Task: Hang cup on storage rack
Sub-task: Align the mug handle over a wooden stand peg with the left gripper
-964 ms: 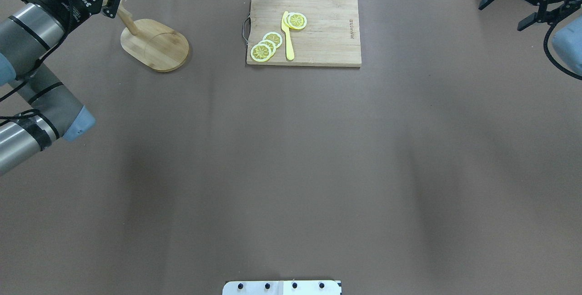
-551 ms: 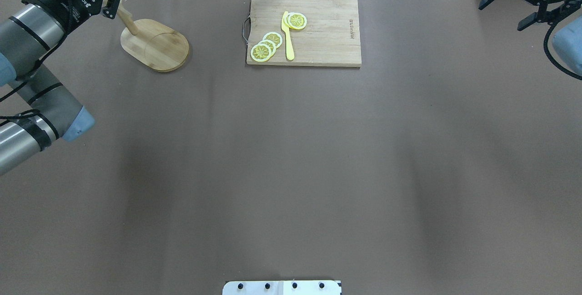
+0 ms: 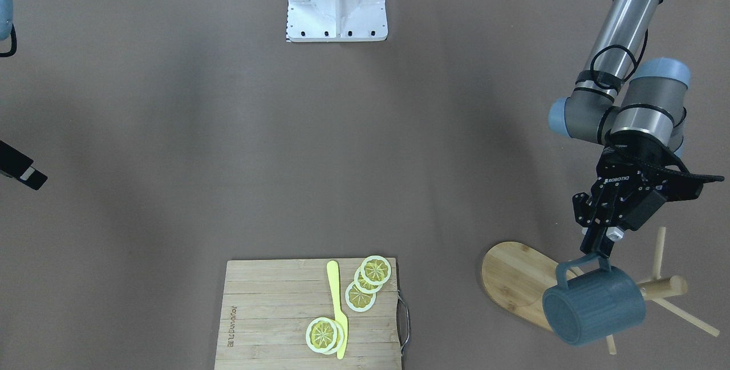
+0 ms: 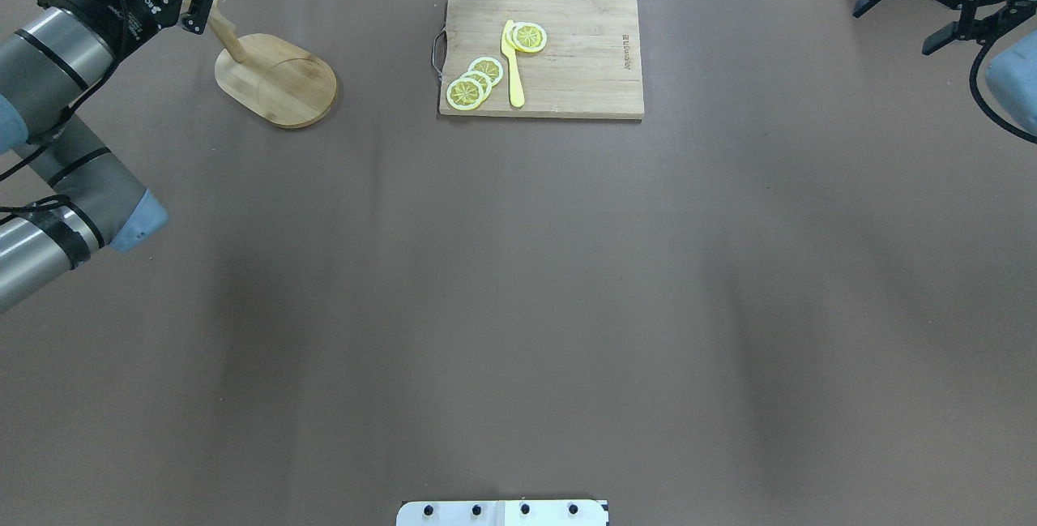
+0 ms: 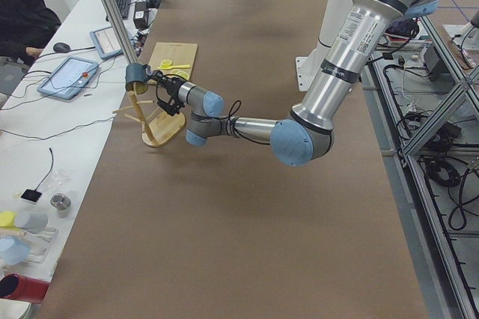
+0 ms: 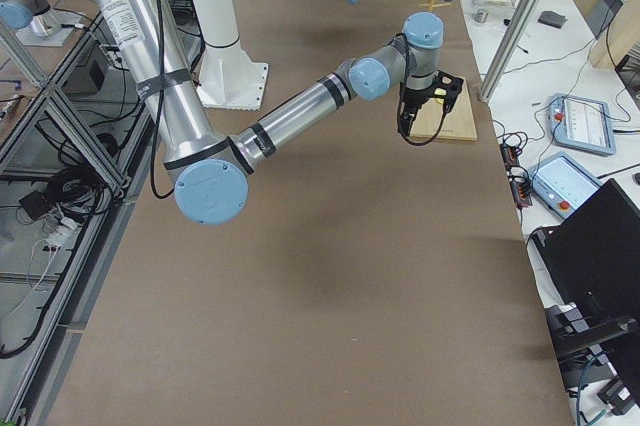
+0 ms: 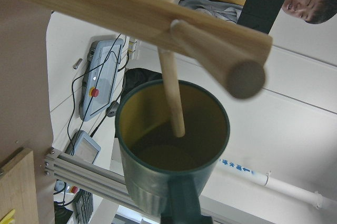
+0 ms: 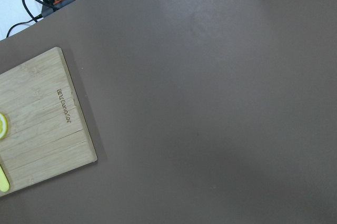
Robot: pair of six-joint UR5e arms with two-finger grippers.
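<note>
The left arm is reaching out to the far corner of the brown table [image 3: 228,130]. It is coming down long and straight, bending at the elbow, and then pointing its wrist away from the robot's base. The left gripper [image 3: 596,249] is squeezing the top of the handle [image 3: 567,270] of the blue cup [image 3: 593,304] - its two fingers are pressed close on it.

The cup is hanging in the air on its side, above the far end of the storage rack [image 3: 513,279]. In the front view its flat bottom is facing the camera and its mouth is pointing toward the thick post [image 3: 661,288]. The wrist camera is looking right into the yellow inside of the cup. A thin peg [image 7: 171,92] is sticking down from the post, and its tip is showing against the open mouth - I cannot tell if the tip is inside the cup or just in front of it.

The right arm is staying up at the other far corner, well apart from the rack. The right gripper [image 4: 898,23] is holding nothing, and its fingers are spread apart.

A cutting board [image 3: 274,313] is lying between the two arms, with lemon slices [image 3: 368,281] and a yellow knife [image 3: 337,307] on it.
</note>
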